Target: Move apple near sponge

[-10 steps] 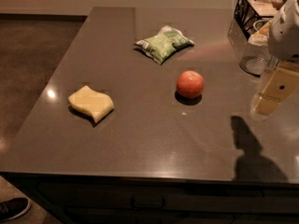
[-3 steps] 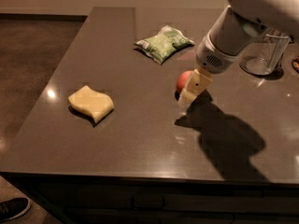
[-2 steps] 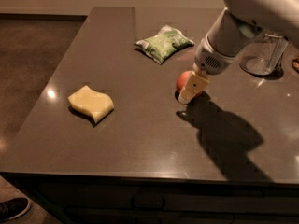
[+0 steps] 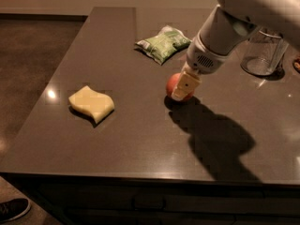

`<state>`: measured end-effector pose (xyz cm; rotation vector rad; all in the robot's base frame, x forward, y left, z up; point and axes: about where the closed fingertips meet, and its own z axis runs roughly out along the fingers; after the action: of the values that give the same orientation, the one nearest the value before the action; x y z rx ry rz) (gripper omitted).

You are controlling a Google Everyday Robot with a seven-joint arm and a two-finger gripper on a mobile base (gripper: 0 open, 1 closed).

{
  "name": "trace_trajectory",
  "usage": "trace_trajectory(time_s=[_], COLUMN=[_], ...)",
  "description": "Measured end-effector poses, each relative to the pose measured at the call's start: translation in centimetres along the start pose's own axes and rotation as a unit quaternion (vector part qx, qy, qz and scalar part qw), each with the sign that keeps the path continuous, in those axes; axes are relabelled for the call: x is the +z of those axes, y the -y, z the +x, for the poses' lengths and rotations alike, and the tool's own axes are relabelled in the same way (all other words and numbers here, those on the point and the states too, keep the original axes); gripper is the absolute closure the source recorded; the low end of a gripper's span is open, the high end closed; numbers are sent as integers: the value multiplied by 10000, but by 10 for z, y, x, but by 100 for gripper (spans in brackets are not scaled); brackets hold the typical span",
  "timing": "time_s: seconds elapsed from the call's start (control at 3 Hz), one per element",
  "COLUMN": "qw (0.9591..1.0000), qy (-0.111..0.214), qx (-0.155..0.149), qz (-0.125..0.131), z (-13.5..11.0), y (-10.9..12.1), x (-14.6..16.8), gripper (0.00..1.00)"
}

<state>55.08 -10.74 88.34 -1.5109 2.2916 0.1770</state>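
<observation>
The apple, small and red-orange, sits on the dark table right of centre. My gripper has come down onto it from the upper right, and its pale tip covers the apple's right side, so only the left part of the fruit shows. The apple rests on the table surface. The sponge, a flat pale-yellow block with wavy edges, lies to the left, well apart from the apple.
A crinkled green-and-white snack bag lies behind the apple. A clear glass container stands at the back right. The table's left and front edges drop to the floor. The arm casts a large shadow at the front right.
The arm swung in from the right edge to the apple. Over the last second the gripper has lowered slightly around it. The apple has moved slightly to the left; the sponge has not moved.
</observation>
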Motion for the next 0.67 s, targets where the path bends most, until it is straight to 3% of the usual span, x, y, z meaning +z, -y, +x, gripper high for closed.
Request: trace_trajectory(time_s=[0.33, 0.67], qw=[9981, 9941], qy=[179, 205], qx=[-558, -1020], qz=[-186, -320], z=[-47, -87], y=[-34, -58], x=[4, 23], gripper=[94, 100])
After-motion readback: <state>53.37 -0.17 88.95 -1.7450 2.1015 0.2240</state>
